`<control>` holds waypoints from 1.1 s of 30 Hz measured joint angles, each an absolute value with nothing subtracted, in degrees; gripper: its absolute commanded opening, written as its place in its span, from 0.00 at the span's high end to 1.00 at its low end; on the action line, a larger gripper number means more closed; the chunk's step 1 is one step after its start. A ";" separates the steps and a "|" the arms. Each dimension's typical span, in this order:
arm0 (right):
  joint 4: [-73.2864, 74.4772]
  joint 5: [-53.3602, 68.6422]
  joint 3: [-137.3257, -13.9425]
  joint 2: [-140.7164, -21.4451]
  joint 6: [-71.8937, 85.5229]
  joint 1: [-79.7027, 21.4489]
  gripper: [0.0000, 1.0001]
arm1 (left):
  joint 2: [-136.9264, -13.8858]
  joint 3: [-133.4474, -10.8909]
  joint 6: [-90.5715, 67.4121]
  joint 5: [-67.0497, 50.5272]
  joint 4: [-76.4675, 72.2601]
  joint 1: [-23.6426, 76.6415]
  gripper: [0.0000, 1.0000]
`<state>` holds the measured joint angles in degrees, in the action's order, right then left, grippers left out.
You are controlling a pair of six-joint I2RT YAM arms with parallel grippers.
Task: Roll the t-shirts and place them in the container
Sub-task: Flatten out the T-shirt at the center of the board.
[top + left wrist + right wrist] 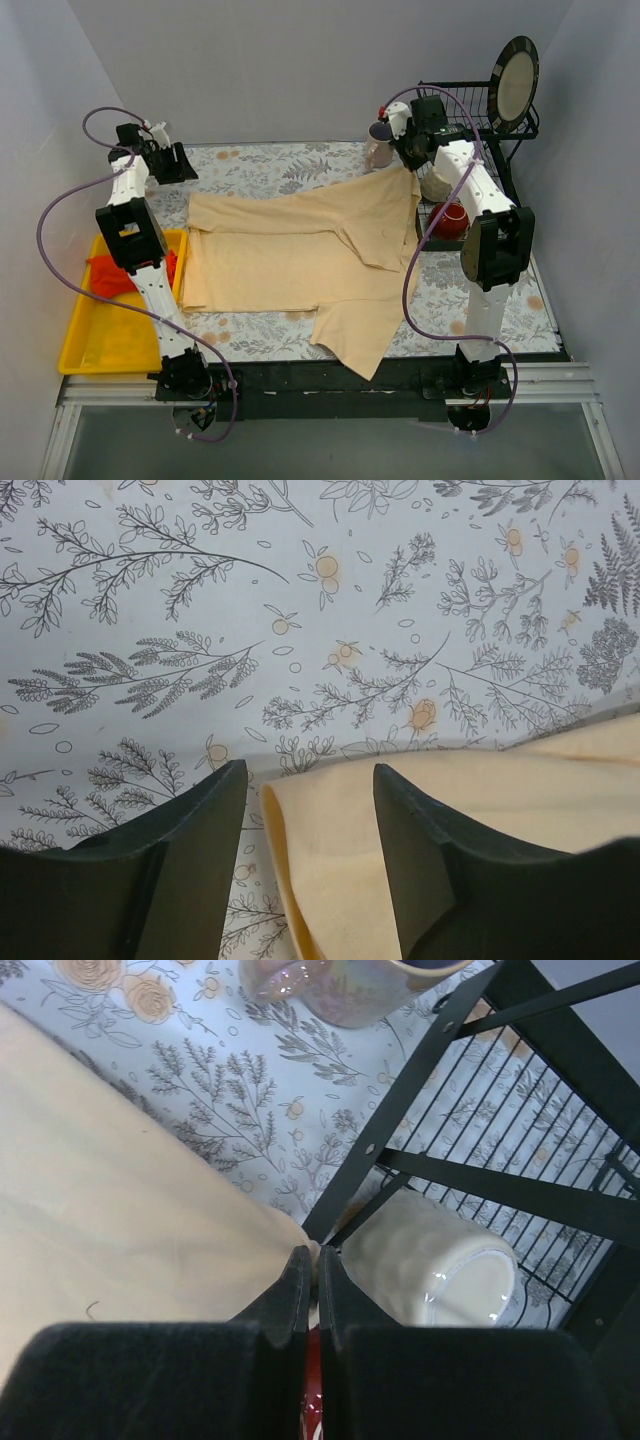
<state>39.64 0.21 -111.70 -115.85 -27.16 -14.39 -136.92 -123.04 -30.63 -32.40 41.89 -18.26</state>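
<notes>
The pale beige t-shirt (pixel 300 250) lies spread and partly folded across the middle of the flowered table. My left gripper (pixel 176 166) hovers open at the far left. In the left wrist view (pixel 310 780) its jaws stand wide apart over the shirt's folded far-left corner (pixel 330 850), not touching it. My right gripper (pixel 413 170) is at the shirt's far-right corner. In the right wrist view (pixel 312 1255) its jaws are shut on the tip of that corner of the shirt (pixel 120 1220), right beside the rack's frame.
A black wire dish rack (pixel 490 130) stands at the back right, holding a plate (pixel 517 80), a cream cup (pixel 440 1260) on its side and a red cup (pixel 450 220). An iridescent mug (pixel 380 145) stands beside it. A yellow tray (pixel 110 340) with red cloth (pixel 115 275) sits left.
</notes>
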 measured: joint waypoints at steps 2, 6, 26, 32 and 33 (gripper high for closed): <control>39.05 -1.32 -111.77 -115.92 -27.14 -14.39 0.99 | -135.81 -121.91 -29.98 -33.08 41.93 -18.22 0.48; 37.74 -4.36 -111.77 -115.98 -26.94 -14.39 0.99 | -126.17 -108.66 -27.59 -33.98 42.44 -17.82 0.54; 35.51 -4.97 -111.15 -118.06 -26.06 -14.37 0.99 | -94.19 -66.76 -24.95 -29.06 42.76 -0.60 1.00; 35.35 -4.34 -108.14 -117.56 -25.82 -14.37 0.99 | -97.62 -68.16 -26.02 -26.02 39.72 -0.64 1.00; 35.42 -4.36 -107.74 -117.32 -25.85 -14.37 0.99 | -98.94 -69.01 -26.22 -25.50 39.38 -0.64 1.00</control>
<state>35.42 -4.36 -107.74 -117.32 -25.85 -14.37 -98.94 -69.01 -26.22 -25.50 39.38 -0.64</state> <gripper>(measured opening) 0.035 0.009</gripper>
